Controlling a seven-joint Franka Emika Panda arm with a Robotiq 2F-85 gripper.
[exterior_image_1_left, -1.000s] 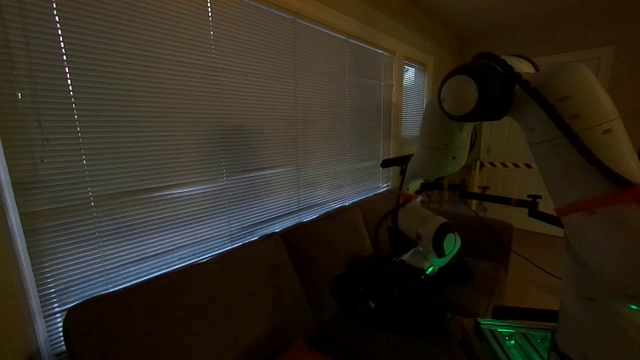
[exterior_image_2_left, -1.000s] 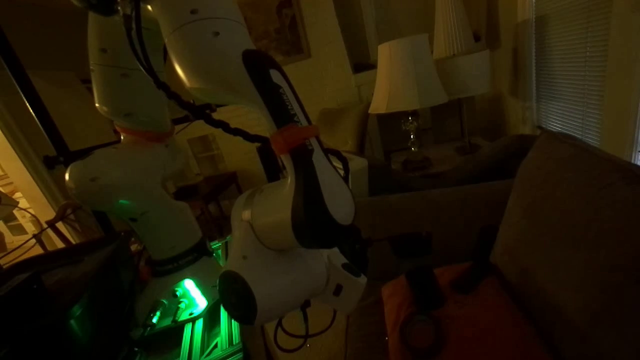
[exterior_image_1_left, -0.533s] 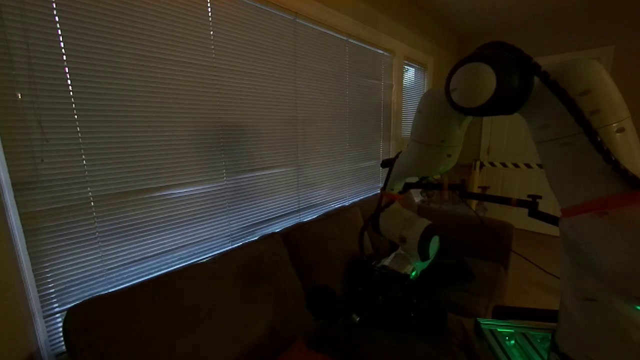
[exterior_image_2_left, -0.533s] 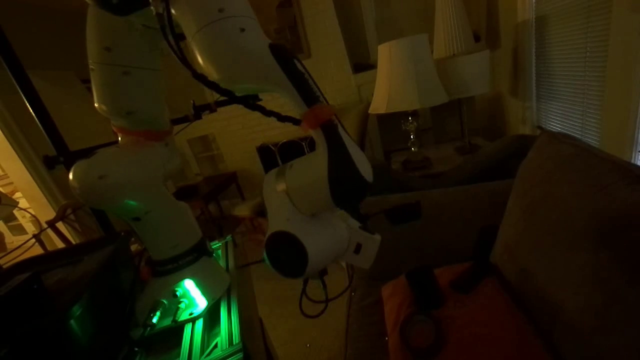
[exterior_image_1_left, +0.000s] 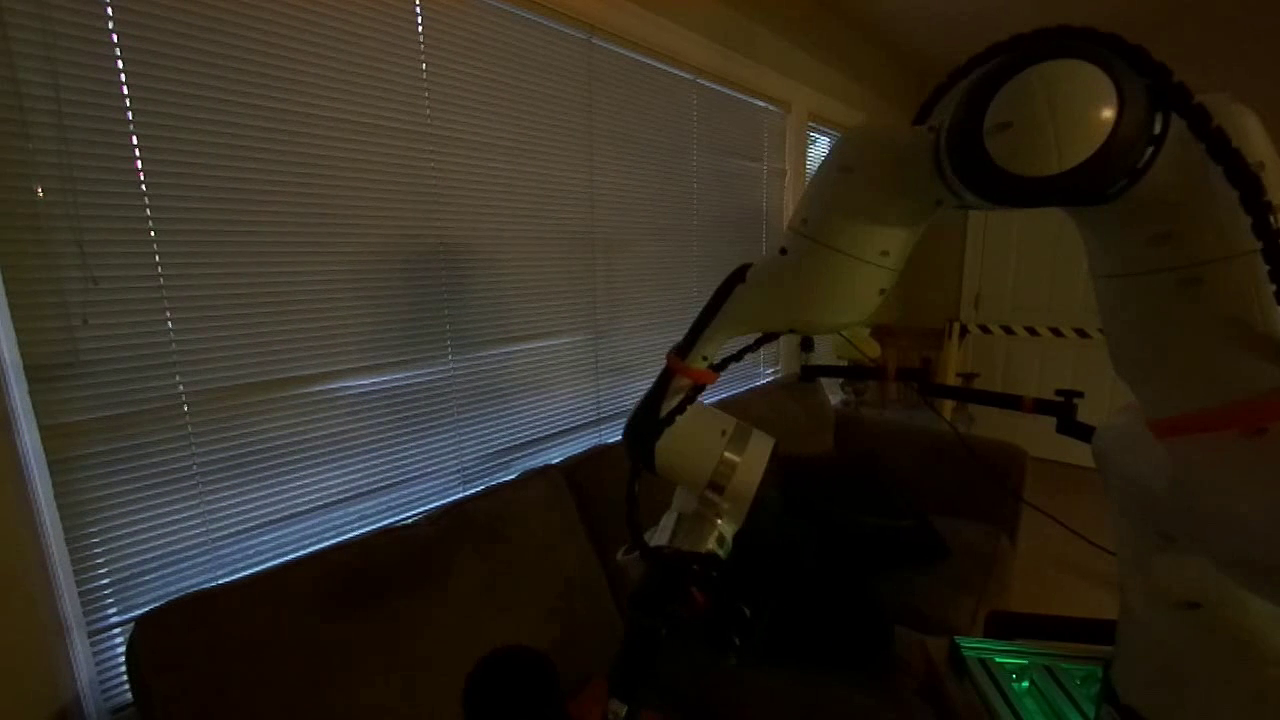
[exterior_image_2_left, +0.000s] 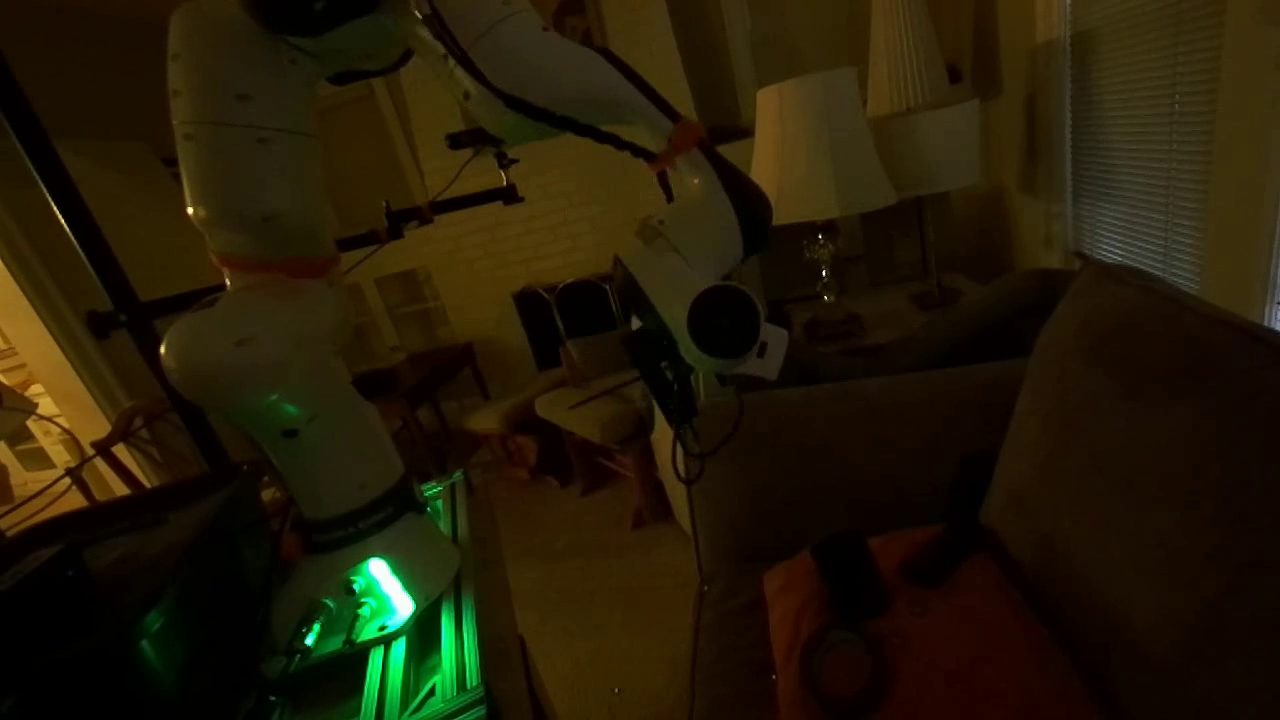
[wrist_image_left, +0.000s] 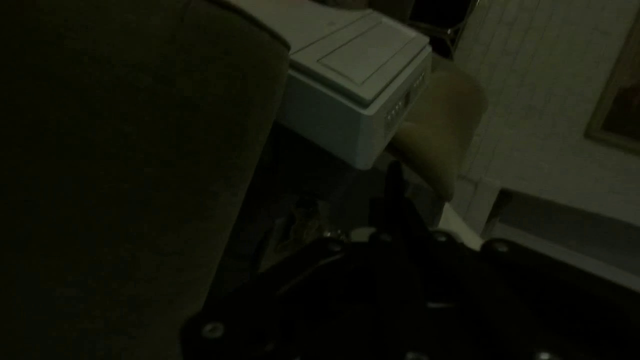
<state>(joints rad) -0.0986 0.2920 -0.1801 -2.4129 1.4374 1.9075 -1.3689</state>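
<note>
White-shelled and many-jointed, the robot arm (exterior_image_1_left: 820, 280) has swept a long way in the last second. In an exterior view we see it reaching further toward nine o'clock; again in an exterior view, its dark-capped wrist (exterior_image_2_left: 724, 320) has climbed from below centre to just off centre at two o'clock, baring more of the pale-seated chairs (exterior_image_2_left: 600, 405). The black metal pincer (wrist_image_left: 395, 172) is nearly closed, most likely on something thin, though we can see nothing clearly between its fingers. Reading the wrist view from its tip, the brown fabric sofa (wrist_image_left: 140, 150) fills nine o'clock and looks nearest; the white plastic box-shaped machine (wrist_image_left: 360, 75), lidded and button-edged, sits at eleven, and the tan cushion-like shape (wrist_image_left: 442, 125) between one and two. We make out no contact, though darkness hides depth. Unmoved, the orange cloth (exterior_image_2_left: 950, 640) bearing dark objects (exterior_image_2_left: 850, 575) lies between four and five o'clock in an exterior view. We judge the change a repositioning: neither sofa nor machine is being handled.
</note>
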